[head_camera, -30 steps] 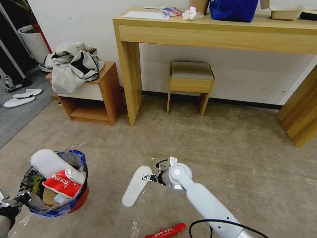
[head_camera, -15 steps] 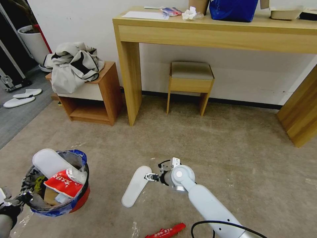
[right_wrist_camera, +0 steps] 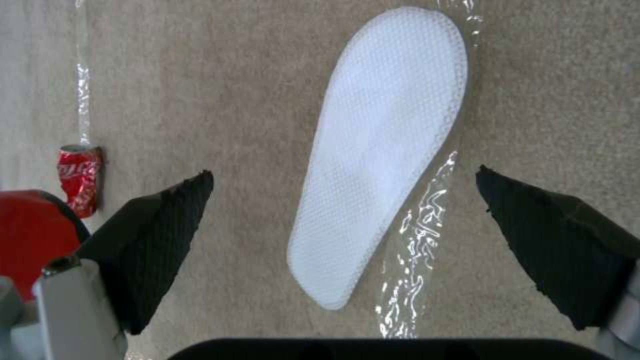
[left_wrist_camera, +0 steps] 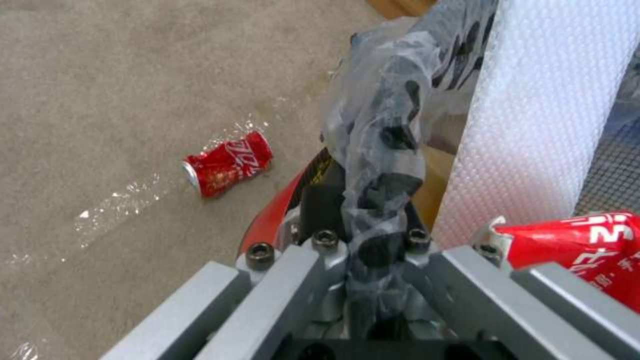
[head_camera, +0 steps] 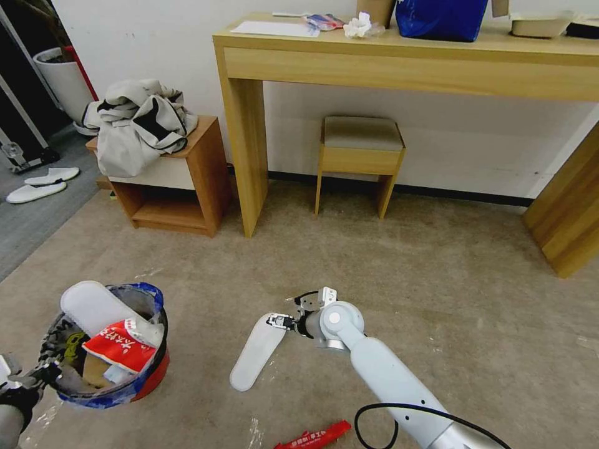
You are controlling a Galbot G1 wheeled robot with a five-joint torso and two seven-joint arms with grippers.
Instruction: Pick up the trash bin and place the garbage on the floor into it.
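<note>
Slipper (right_wrist_camera: 380, 155) lies flat on the carpet (head_camera: 437, 280), centred between my right gripper's (right_wrist_camera: 343, 240) spread fingers; I lower squarely, then pinch its edge. Left gripper (left_wrist_camera: 363, 260) stays clenched on the trash bin (head_camera: 109, 374) rim.

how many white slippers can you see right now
4. One sticks up out of the trash bin: slipper. One lies on the carpet under the right gripper: slipper. Two lie on the grey floor at far left. More may be hidden.
</note>
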